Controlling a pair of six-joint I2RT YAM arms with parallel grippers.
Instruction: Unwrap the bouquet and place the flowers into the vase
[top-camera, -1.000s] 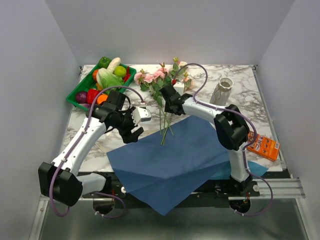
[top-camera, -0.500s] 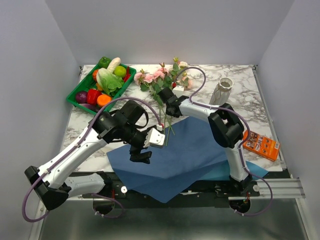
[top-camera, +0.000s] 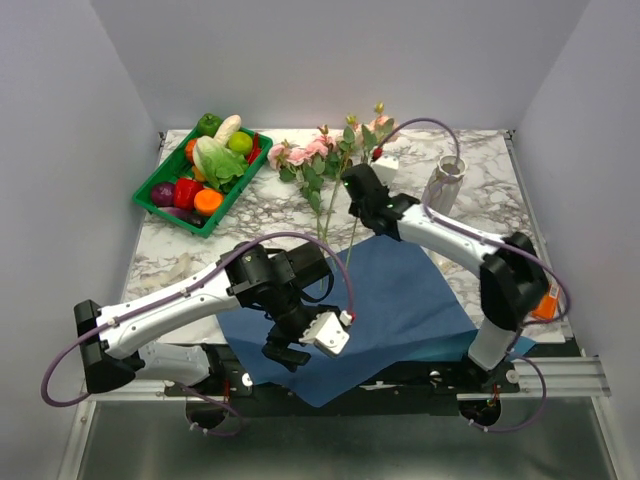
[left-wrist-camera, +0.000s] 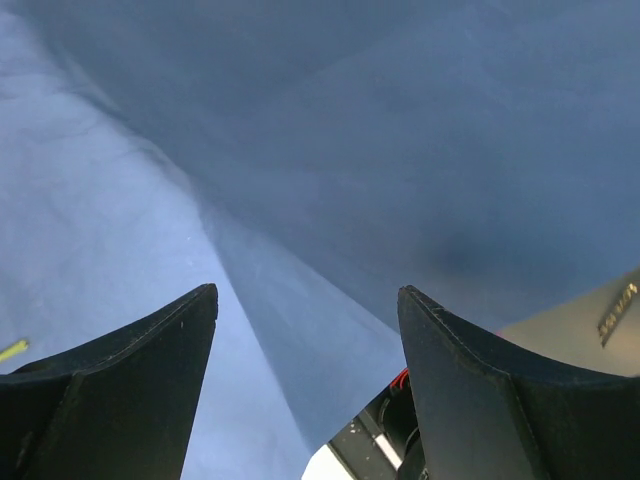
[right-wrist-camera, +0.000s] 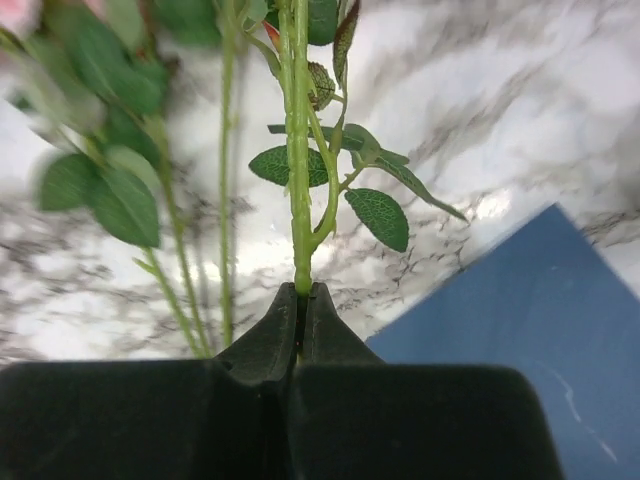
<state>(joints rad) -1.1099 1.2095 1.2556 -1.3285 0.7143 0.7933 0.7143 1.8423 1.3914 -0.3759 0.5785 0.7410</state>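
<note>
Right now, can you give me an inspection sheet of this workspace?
Surface: marble table, partly covered by unfolded blue paper.
Job's things: flowers loose at the back; vase upright at right rear, holding none.
Clutter: green tray of vegetables at left rear; orange box at right edge.
Grippers: left gripper open over the paper; right gripper shut on one flower stem.
Cables: loops along both arms, one arching by the vase.
Surroundings: plain walls on three sides.
</note>
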